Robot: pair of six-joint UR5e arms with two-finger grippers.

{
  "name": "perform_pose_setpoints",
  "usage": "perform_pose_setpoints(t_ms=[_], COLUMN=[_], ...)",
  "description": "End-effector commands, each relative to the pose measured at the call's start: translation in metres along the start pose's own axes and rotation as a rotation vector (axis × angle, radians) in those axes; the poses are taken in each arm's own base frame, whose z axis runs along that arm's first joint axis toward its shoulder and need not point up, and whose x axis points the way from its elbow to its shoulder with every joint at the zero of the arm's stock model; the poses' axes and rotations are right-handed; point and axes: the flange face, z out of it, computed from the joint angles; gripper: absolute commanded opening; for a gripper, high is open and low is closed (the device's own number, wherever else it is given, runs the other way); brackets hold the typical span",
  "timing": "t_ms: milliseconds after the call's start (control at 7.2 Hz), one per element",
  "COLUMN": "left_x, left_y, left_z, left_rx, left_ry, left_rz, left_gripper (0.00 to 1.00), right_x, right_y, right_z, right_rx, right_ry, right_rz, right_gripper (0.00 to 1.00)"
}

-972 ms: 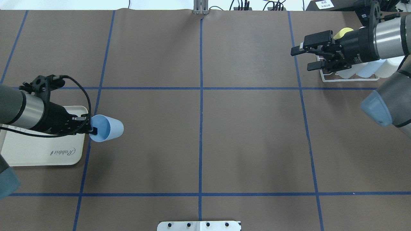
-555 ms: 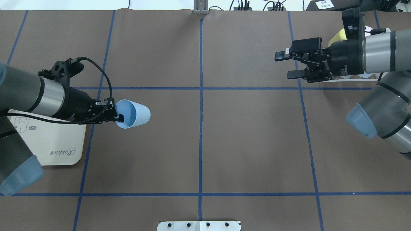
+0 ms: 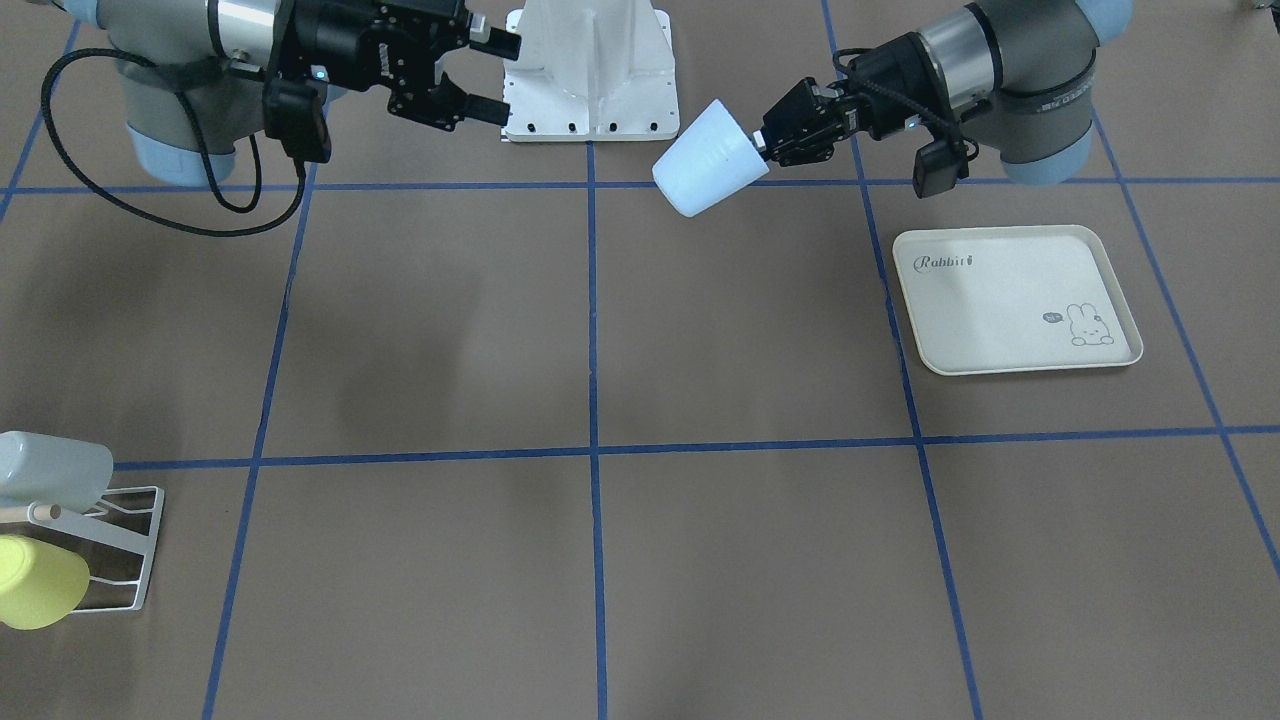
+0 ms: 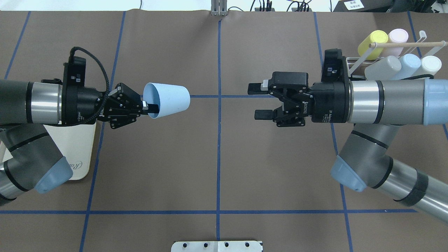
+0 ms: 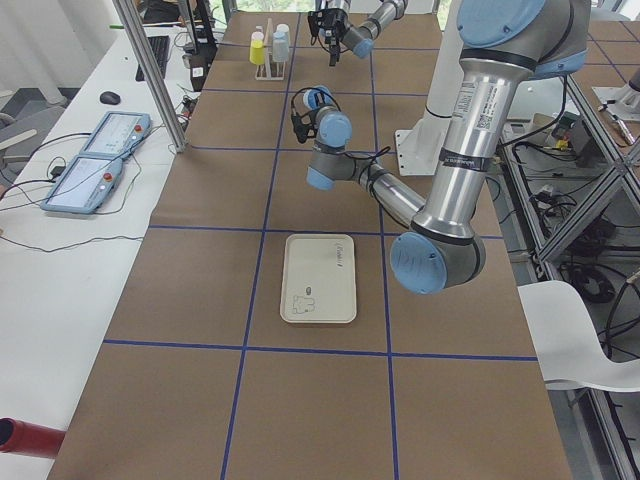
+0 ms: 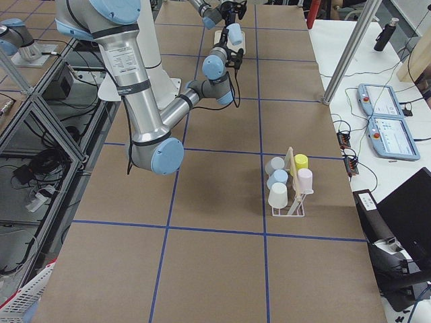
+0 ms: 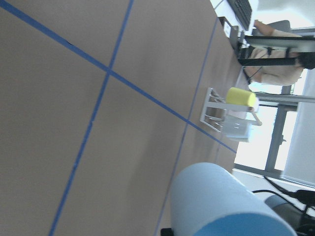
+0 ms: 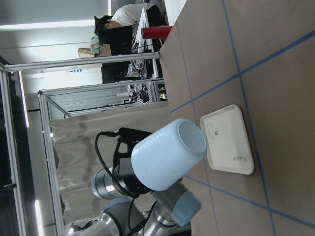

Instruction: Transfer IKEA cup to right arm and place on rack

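The light blue IKEA cup [image 4: 167, 100] hangs horizontally above the table, left of centre, its base pointing right. My left gripper [image 4: 148, 107] is shut on its rim, one finger inside the mouth; the front view shows the same hold on the cup [image 3: 708, 160]. My right gripper [image 4: 253, 101] faces the cup's base from about a hand's width away, open and holding nothing. The right wrist view looks straight at the cup [image 8: 167, 155]. The white wire rack [image 4: 360, 57] with its wooden dowel [image 4: 402, 44] stands at the far right, behind the right arm.
Several cups hang on the rack: yellow [image 4: 372, 40], pink [image 4: 397, 36], grey [image 4: 383, 68] and others. The cream rabbit tray [image 3: 1010, 300] lies under the left arm's side. The robot's white base plate [image 3: 590, 70] sits at the near middle edge.
The left arm carried the cup from beside the tray up and toward the centre. The right gripper swung away from the rack to the centre and now faces the cup, still open.
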Motion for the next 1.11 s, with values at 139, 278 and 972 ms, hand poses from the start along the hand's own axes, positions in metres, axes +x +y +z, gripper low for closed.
perform_pose_setpoints(t_ms=[139,278,972], left_x=[0.022,0.014,0.027], left_y=[0.042,0.062,0.071], left_z=[0.024,0.036,0.041], left_rx=[-0.161,-0.218,-0.268], left_ry=[0.328,0.358,0.382], left_rz=[-0.227,-0.252,-0.309], left_gripper=[0.00,0.00,0.00], right_x=[-0.017,-0.024,-0.052], right_y=[0.020,0.021,0.028], right_z=[0.015,0.020,0.029], right_rx=[-0.050,-0.051,-0.075], right_ry=[-0.045,-0.063,-0.190], right_rz=[0.006,-0.002,-0.058], right_gripper=[0.99,0.99,0.99])
